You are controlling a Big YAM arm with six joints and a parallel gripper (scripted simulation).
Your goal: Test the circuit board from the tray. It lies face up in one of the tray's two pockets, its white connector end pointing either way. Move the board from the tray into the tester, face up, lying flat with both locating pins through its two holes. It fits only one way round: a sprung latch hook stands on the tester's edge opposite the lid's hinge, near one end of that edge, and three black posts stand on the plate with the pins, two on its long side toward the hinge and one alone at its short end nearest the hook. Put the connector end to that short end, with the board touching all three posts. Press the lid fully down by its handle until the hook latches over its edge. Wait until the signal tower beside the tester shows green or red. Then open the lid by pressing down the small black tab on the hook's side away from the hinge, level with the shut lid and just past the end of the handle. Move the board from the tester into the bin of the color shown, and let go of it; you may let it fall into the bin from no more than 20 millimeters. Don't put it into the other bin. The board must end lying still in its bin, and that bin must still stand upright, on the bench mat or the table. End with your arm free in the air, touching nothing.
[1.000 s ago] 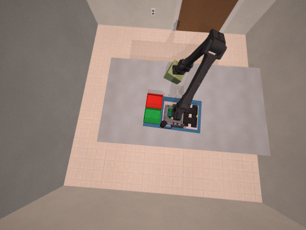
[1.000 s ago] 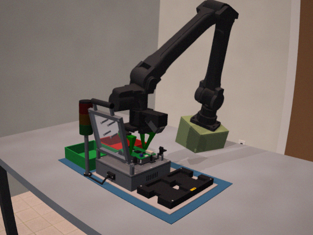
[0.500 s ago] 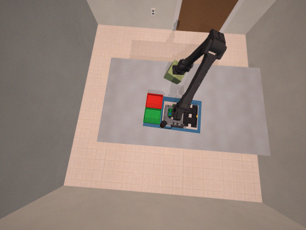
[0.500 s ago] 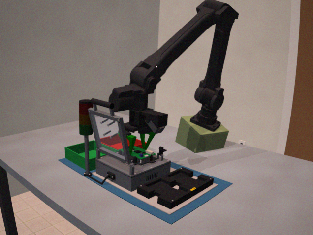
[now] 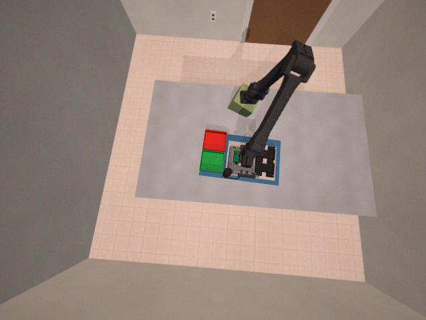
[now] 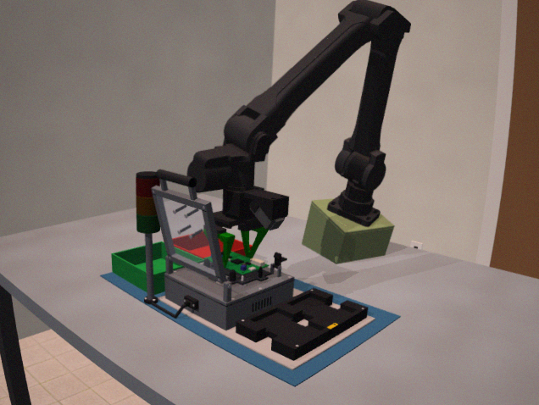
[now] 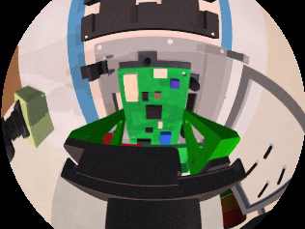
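Observation:
The green circuit board (image 7: pixel 155 104) lies on the tester's plate (image 6: pixel 245 275), its white connector end (image 6: pixel 259 262) toward the short end by the latch hook (image 6: pixel 277 259). My gripper (image 6: pixel 237 254) stands straight over it, its green fingers shut on the board's long sides (image 7: pixel 153 134). The board also shows in the overhead view (image 5: pixel 236 155), mostly hidden by the arm. The tester's lid (image 6: pixel 187 226) stands open, its handle (image 6: pixel 176 177) at the top. The signal tower (image 6: pixel 147 202) beside the tester shows no bright light. The black tray (image 6: pixel 302 322) has both pockets empty.
The red bin (image 5: pixel 215 140) and the green bin (image 5: pixel 211 161) stand side by side at the left of the blue mat (image 5: pixel 277 161). The arm's base sits on an olive block (image 6: pixel 347 235) at the back. A cable (image 6: pixel 167 307) runs from the tower's foot to the tester.

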